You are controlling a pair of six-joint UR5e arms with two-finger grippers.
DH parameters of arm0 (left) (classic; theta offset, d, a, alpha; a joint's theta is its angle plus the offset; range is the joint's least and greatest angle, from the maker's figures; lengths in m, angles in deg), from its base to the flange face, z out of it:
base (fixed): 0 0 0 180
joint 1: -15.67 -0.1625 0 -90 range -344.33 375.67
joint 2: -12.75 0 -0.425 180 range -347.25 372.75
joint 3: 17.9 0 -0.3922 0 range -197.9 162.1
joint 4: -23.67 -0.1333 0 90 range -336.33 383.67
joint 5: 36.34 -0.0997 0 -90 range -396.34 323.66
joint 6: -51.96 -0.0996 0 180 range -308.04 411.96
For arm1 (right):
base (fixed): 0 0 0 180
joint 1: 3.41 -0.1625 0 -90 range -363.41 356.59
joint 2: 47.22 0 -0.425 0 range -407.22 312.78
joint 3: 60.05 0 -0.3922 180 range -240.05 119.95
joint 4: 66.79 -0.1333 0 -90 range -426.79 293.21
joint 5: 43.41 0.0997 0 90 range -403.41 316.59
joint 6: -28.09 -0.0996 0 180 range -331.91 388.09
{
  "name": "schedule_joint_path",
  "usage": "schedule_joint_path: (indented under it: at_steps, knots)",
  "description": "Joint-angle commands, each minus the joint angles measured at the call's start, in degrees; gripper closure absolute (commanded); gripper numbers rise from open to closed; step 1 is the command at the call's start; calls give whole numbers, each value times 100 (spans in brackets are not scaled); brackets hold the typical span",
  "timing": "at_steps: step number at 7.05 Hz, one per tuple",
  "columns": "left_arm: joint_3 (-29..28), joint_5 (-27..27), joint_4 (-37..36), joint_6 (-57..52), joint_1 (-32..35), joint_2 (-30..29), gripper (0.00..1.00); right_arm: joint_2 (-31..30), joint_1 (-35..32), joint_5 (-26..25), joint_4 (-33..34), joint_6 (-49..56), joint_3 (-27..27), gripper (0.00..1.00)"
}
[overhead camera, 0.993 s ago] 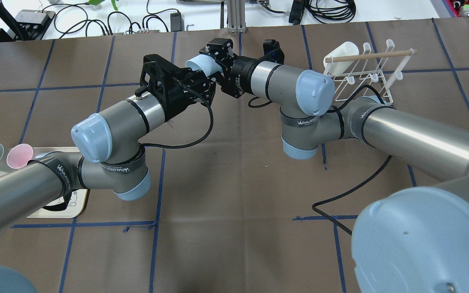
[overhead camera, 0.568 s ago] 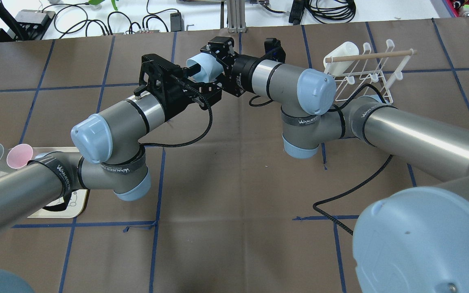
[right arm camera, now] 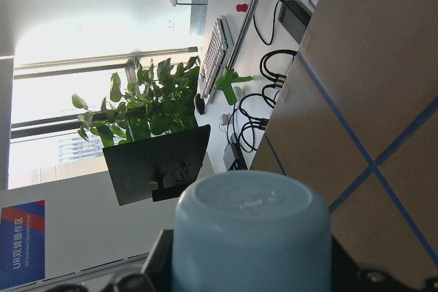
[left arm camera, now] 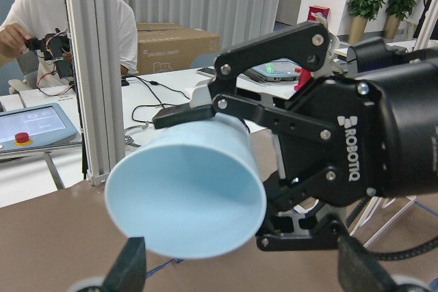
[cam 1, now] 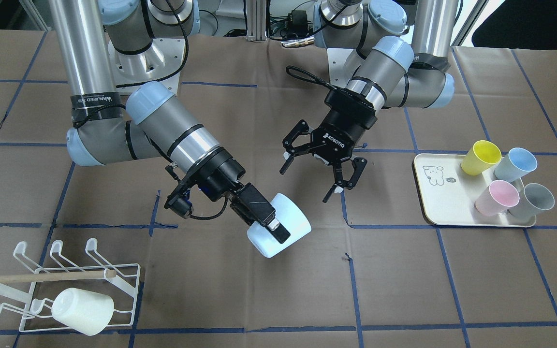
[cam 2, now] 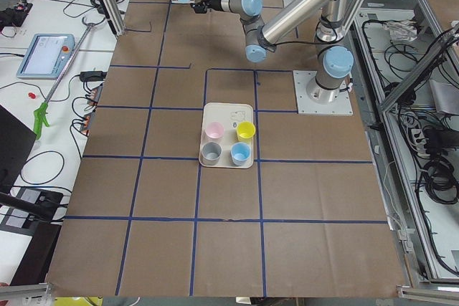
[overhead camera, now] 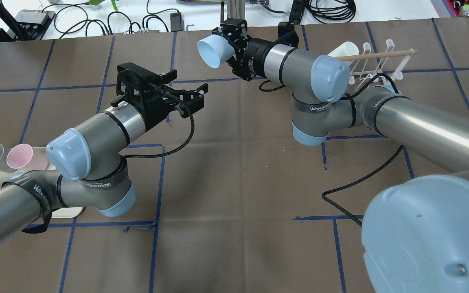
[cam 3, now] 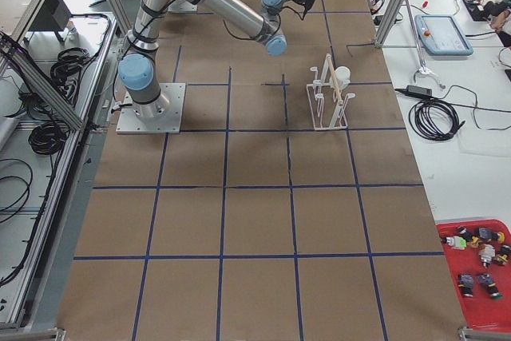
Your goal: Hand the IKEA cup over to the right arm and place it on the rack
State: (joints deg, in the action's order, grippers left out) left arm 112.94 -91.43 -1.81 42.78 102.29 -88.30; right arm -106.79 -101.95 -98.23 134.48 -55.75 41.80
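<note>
My right gripper (cam 1: 277,229) is shut on a pale-blue IKEA cup (cam 1: 283,223), held on its side above the table's middle. In the overhead view the cup (overhead camera: 211,51) points its mouth toward my left arm, with the right gripper (overhead camera: 223,45) clamped on its wall. The left gripper (cam 1: 307,181) hangs open and empty a short way from the cup, also seen open overhead (overhead camera: 188,81). The left wrist view shows the cup (left arm camera: 188,196) in black fingers (left arm camera: 205,104). The white wire rack (cam 1: 41,278) stands on the right arm's side with a white cup (cam 1: 82,304) on one prong.
A cream tray (cam 1: 443,200) on the left arm's side holds a yellow cup (cam 1: 480,157), a blue cup (cam 1: 515,164), a pink cup (cam 1: 496,198) and a grey cup (cam 1: 532,200). Cables and a metal post lie beyond the table's far edge (overhead camera: 234,20). A person sits behind that edge (left arm camera: 41,18).
The left gripper has let go of the cup and drawn back toward its own side. The right arm has carried the cup away from it, farther across the table.
</note>
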Motion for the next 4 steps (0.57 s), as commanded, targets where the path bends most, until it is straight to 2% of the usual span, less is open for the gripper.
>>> schedule_joint_path:
  at_steps: [1, 2, 3, 4]
  knots:
    - [284, 34, 680, -31, -583, 532, 1, -28, 518, -20, 427, 478, -25, 72]
    - [215, -44, 1380, -40, -611, 821, 1, -28, 729, -38, 631, 1396, -8, 73]
    - [-56, -367, 2466, -48, -593, 1207, 1, -37, 966, -56, 694, 2206, 19, 78]
    - [-485, -797, 3887, -57, -576, 1507, 1, -37, 1220, -99, 990, 3163, 62, 81]
